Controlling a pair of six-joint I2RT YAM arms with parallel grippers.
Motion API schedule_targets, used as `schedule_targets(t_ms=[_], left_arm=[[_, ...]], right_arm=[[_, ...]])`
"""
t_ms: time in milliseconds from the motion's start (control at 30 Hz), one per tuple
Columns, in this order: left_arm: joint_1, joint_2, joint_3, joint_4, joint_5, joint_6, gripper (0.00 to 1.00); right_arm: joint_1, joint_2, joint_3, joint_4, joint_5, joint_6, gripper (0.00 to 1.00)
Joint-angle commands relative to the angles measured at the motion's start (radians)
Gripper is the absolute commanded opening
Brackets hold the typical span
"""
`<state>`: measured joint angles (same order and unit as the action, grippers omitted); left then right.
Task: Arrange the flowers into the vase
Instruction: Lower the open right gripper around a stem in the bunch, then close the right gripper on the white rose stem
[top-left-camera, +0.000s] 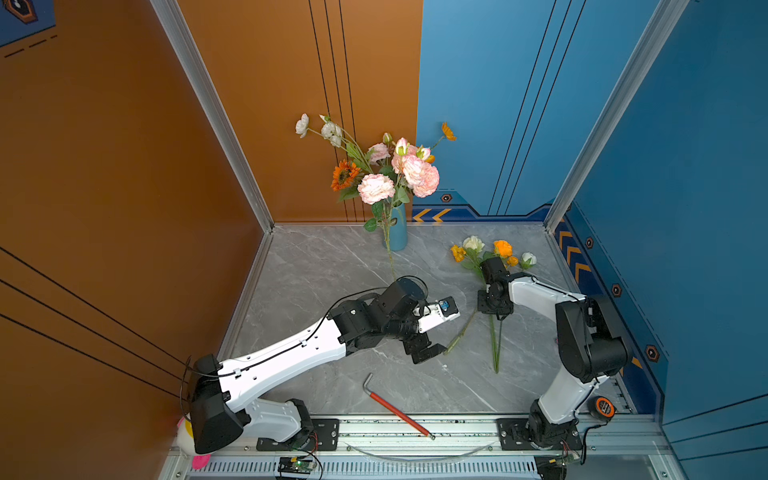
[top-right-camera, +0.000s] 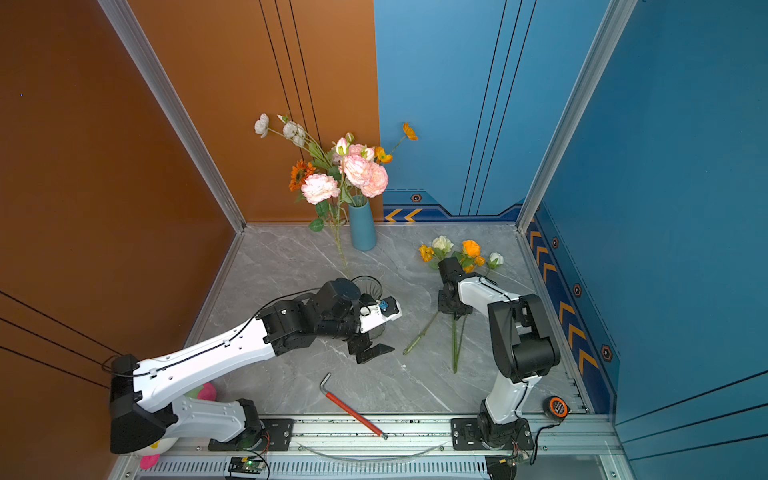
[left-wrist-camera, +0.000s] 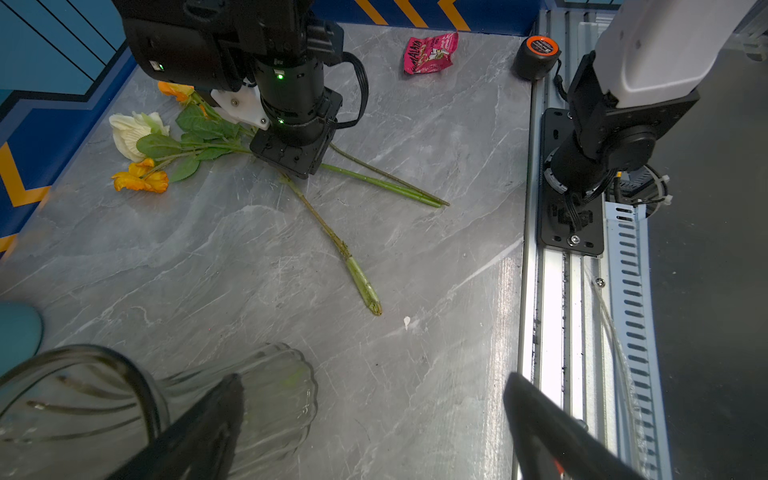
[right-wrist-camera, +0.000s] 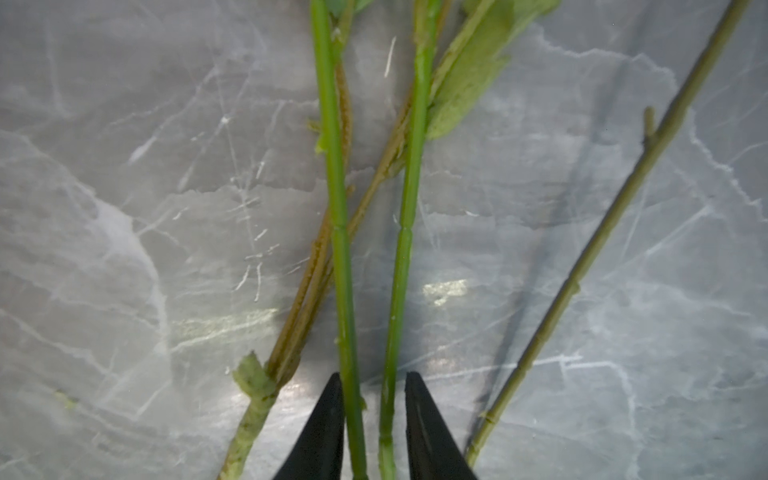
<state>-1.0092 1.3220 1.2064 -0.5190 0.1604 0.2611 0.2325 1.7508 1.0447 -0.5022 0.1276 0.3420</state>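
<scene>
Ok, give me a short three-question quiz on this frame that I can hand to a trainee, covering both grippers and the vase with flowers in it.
1. True or false: the left gripper holds a flower.
2. How many green stems lie between the fingers of the right gripper in the right wrist view? A one, B two, C four.
3. What colour is the vase that holds most of the pink blooms?
Key: 1 false, its jaws stand open and empty. 2 B. 3 blue.
</scene>
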Motion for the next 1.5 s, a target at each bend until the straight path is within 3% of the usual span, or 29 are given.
schedule_targets(t_ms=[0,1033,1467], left_arm=[[-0.008,-0.010,-0.009,0.014,-0.013,-0.009,0.98],[-0.037,0.021,0.005,-0.012,-0.022,0.000,0.98],[-0.056,0.034,0.011,-0.027,-0.036,0.008,0.98]], right_arm=[[0.013,0.006,0.028,0.004,0.023,-0.014,0.26],[0.046,-0.060,0.023,-0.024,0.096,-0.029,0.14],[0.054,-0.134,0.026,-0.050,0.101,-0.041,0.00]])
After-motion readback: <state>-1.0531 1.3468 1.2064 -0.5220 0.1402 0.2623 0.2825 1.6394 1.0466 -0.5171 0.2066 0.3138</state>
